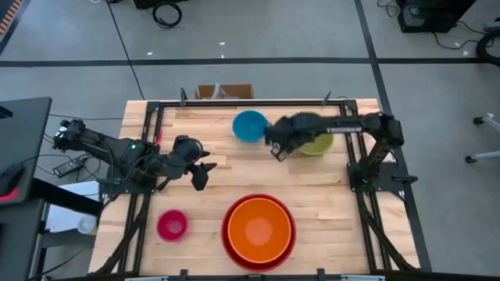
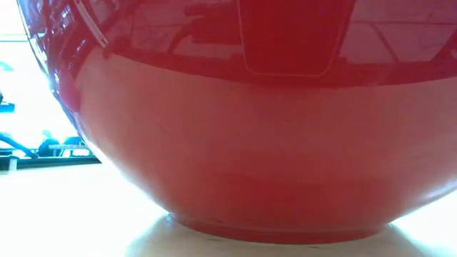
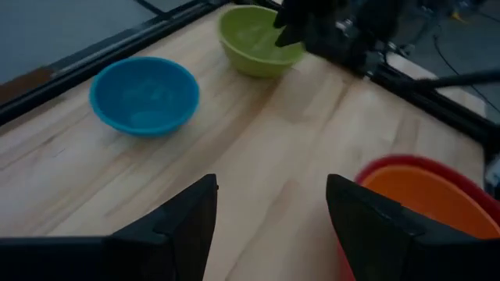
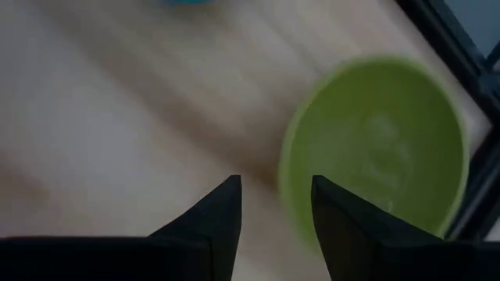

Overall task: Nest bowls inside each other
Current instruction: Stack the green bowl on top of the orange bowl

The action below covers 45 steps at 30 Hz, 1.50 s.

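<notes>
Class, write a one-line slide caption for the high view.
Orange bowl nested in red bowl; right gripper open beside green bowl; blue and pink bowls apart.

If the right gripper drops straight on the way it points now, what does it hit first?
Most likely the olive-green bowl: the right gripper, fingers open, hangs over the bowl's near rim, one finger about over the rim, the other over bare table. How high it hangs is unclear.

A robotics lab or test workshop is indicated. A pale wooden tabletop (image 1: 328, 176) is bolted inside a black metal frame (image 1: 367, 199) that carries two dark robot arms, and it is set on a bare grey concrete floor (image 1: 70, 55) marked with dark tape lines. Loose cables (image 1: 166, 12), a caster chair base (image 1: 488, 125) and black equipment cases (image 1: 426, 14) are seen around it.
</notes>
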Each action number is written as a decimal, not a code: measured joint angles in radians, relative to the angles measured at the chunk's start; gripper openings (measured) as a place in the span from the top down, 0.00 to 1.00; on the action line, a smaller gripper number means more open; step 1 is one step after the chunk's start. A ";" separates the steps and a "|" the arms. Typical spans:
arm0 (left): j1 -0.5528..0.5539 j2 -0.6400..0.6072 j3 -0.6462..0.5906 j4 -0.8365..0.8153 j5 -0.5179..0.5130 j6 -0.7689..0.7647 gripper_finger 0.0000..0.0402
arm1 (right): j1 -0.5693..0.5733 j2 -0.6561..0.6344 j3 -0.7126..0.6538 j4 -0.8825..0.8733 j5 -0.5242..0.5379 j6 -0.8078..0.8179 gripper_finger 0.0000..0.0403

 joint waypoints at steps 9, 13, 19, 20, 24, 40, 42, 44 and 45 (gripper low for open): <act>0.074 0.003 0.000 -0.002 -0.046 -0.135 0.40 | -0.405 -0.006 -0.085 0.078 -0.079 -0.233 0.60; 0.073 0.026 -0.001 -0.003 -0.054 -0.154 0.40 | -0.483 -0.012 -0.086 0.037 -0.044 -0.294 0.60; 0.105 0.071 -0.001 -0.009 -0.066 -0.110 0.40 | -0.578 -0.012 -0.135 0.035 -0.047 -0.371 0.60; 0.115 0.075 -0.001 -0.011 -0.066 -0.092 0.40 | -0.597 -0.012 -0.147 0.040 -0.053 -0.383 0.60; 0.176 0.083 0.001 -0.007 -0.054 -0.003 0.40 | -0.659 -0.011 -0.202 0.048 -0.120 -0.430 0.60; 0.541 0.085 0.000 0.008 0.267 0.301 0.40 | -0.742 -0.010 -0.390 0.281 -0.276 -0.453 0.68; 0.558 0.085 0.000 0.009 0.271 0.318 0.40 | -0.741 -0.010 -0.398 0.278 -0.286 -0.435 0.72; 0.573 0.085 0.000 0.009 0.271 0.324 0.40 | -0.732 -0.010 -0.399 0.272 -0.286 -0.411 0.75; 0.577 0.085 0.000 0.010 0.276 0.326 0.40 | -0.728 -0.011 -0.399 0.271 -0.281 -0.400 0.75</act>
